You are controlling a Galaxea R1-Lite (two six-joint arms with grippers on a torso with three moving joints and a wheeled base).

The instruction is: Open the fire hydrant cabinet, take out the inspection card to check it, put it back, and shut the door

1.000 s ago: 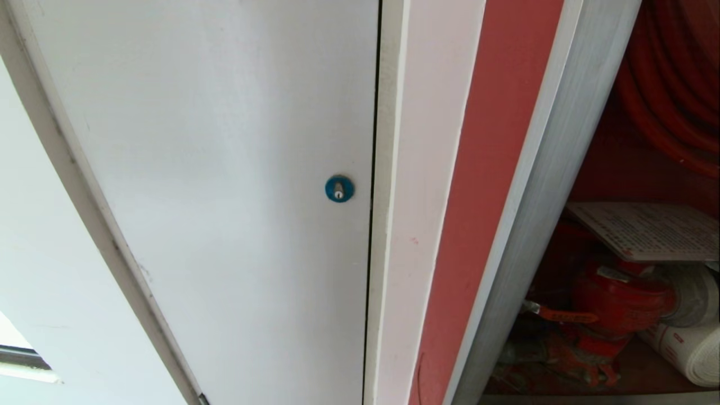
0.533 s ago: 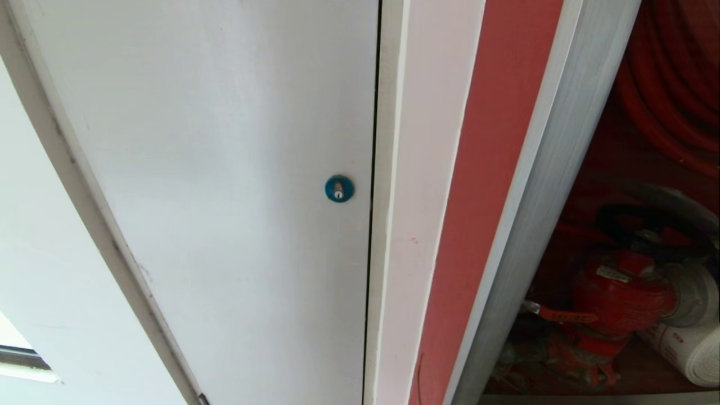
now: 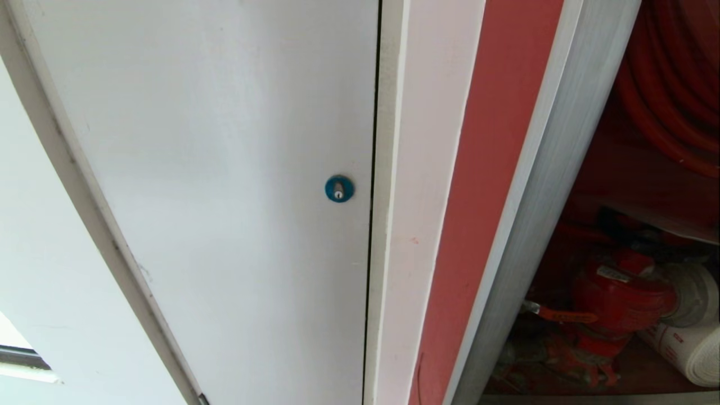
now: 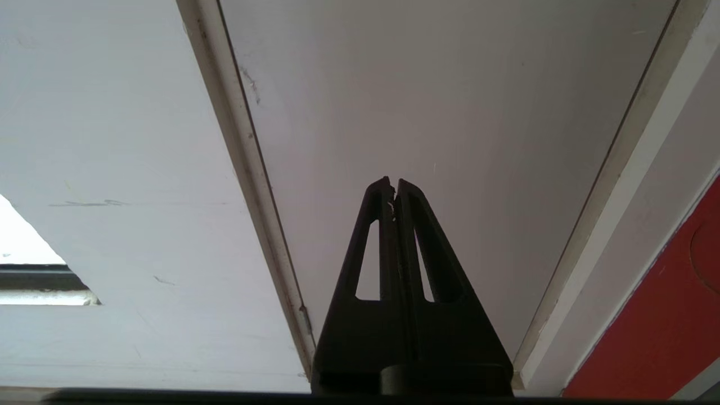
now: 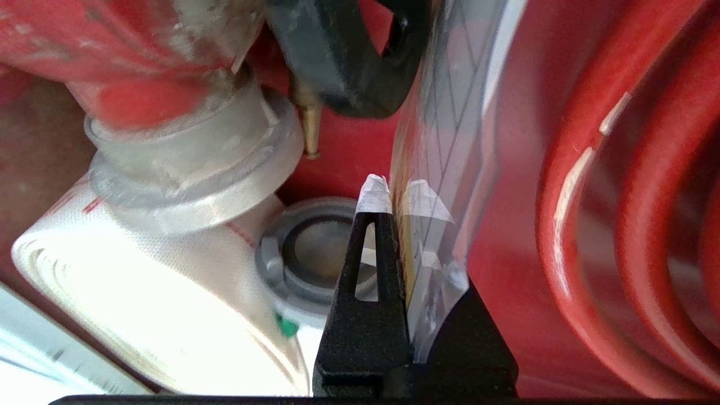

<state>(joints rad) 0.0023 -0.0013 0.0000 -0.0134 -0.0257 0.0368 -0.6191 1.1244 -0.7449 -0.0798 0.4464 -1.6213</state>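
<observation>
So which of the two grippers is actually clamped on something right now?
The right gripper: its fingers pinch the edge of the inspection card inside the fire hydrant cabinet. The left gripper is shut on nothing, facing the white panel.

The fire hydrant cabinet (image 3: pixel 540 185) frame looks like brushed silver metal, pretty matt. Right between the right gripper (image 5: pixel 399 197) fingertips sits the inspection card (image 5: pixel 450 129), glossy, laminated-looking. Beside the fingers: woven white cloth hose (image 5: pixel 157 281), dull grey metal coupling (image 5: pixel 191 163), shiny red rubbery hose reel (image 5: pixel 590 185).
</observation>
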